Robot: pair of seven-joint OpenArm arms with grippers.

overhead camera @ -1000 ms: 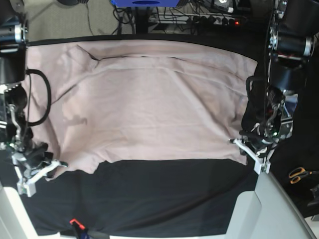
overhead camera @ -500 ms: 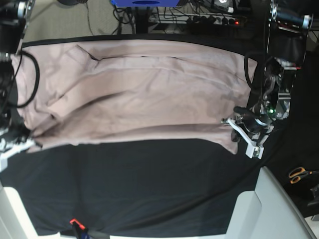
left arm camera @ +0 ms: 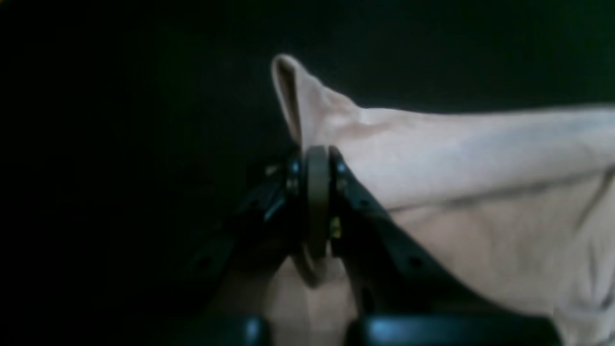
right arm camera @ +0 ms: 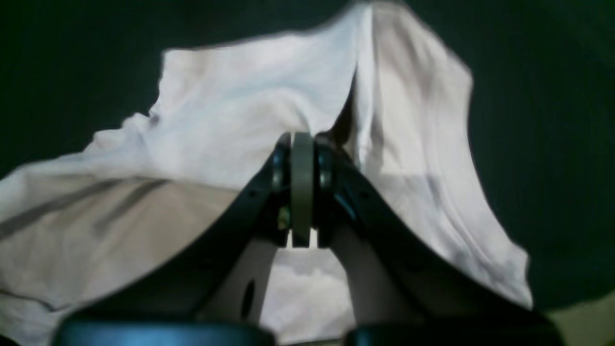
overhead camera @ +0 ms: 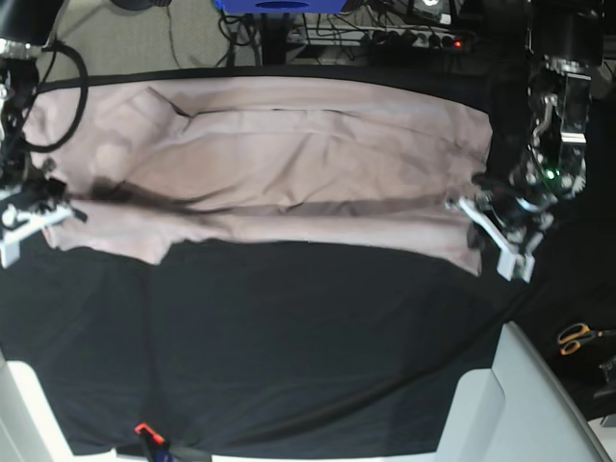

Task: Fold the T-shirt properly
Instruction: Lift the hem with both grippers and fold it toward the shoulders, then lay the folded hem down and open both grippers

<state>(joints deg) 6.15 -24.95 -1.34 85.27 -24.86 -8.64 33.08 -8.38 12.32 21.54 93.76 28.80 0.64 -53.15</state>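
The pale pink T-shirt [overhead camera: 289, 154] lies spread across the far half of the black cloth, its near edge lifted and drawn back into a long fold. My left gripper [overhead camera: 458, 206] is at the shirt's right end, shut on a pinch of the T-shirt's [left arm camera: 456, 163] edge, as the left wrist view shows at the gripper's [left arm camera: 317, 161] tips. At the shirt's left end my right gripper [overhead camera: 65, 214] is shut on the other corner. In the right wrist view the T-shirt [right arm camera: 240, 110] drapes up over that gripper's [right arm camera: 302, 144] closed tips.
A black cloth [overhead camera: 289, 346] covers the table. Orange-handled scissors [overhead camera: 577, 337] lie at the right edge, beside a pale grey object [overhead camera: 520, 404] at the near right corner. Cables and a power strip [overhead camera: 423, 38] run behind the table. A small red item [overhead camera: 144, 429] sits at the near edge.
Both grippers have carried the shirt's near edge away toward the far side. The pink area has shrunk to a narrower band and more black cloth shows in front.
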